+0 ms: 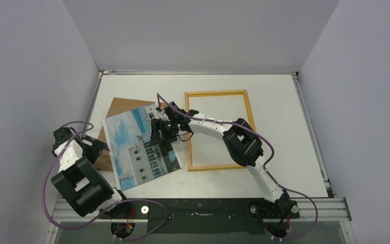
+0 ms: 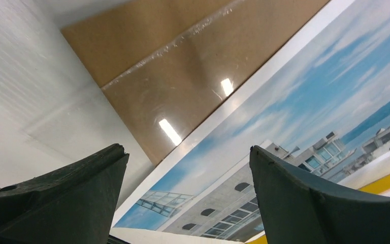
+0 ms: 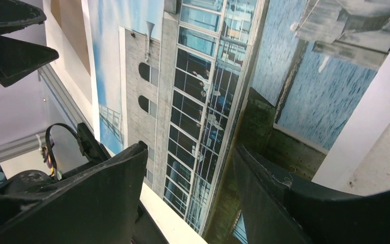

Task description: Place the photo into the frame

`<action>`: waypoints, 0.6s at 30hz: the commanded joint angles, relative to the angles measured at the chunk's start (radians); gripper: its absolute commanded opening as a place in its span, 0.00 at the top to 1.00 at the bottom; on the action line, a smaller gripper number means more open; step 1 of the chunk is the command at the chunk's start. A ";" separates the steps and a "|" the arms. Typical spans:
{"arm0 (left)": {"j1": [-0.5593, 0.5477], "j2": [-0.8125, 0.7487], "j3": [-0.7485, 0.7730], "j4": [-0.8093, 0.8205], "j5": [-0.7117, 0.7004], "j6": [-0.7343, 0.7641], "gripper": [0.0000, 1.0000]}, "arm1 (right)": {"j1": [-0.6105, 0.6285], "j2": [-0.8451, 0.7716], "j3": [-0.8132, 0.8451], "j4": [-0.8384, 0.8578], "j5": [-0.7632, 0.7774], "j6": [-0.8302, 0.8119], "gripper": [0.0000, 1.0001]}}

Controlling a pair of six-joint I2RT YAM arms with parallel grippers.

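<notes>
Photo lies left of the frame, seen whole only from above.
Wrist views show left gripper spread wide and right gripper part open, holding nothing.

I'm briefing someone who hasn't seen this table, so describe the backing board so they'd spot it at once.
On the white table, find the yellow frame, then the photo of a building under blue sky to its left. The brown board shows behind that photo's far and left edges: plain glossy brown, no opening.
</notes>
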 commanded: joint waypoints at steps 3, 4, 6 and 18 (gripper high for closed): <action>0.011 -0.056 0.013 0.141 0.081 -0.023 0.08 | 0.002 -0.008 -0.017 -0.008 -0.002 -0.019 0.36; 0.010 -0.055 0.017 0.141 0.079 -0.017 0.08 | 0.002 -0.009 -0.021 -0.011 0.002 -0.025 0.36; -0.001 -0.054 0.023 0.133 0.067 -0.008 0.08 | 0.003 -0.011 -0.028 -0.033 0.039 -0.058 0.34; -0.171 -0.009 0.066 0.111 0.021 0.010 0.12 | -0.068 -0.093 -0.086 -0.090 0.224 -0.127 0.34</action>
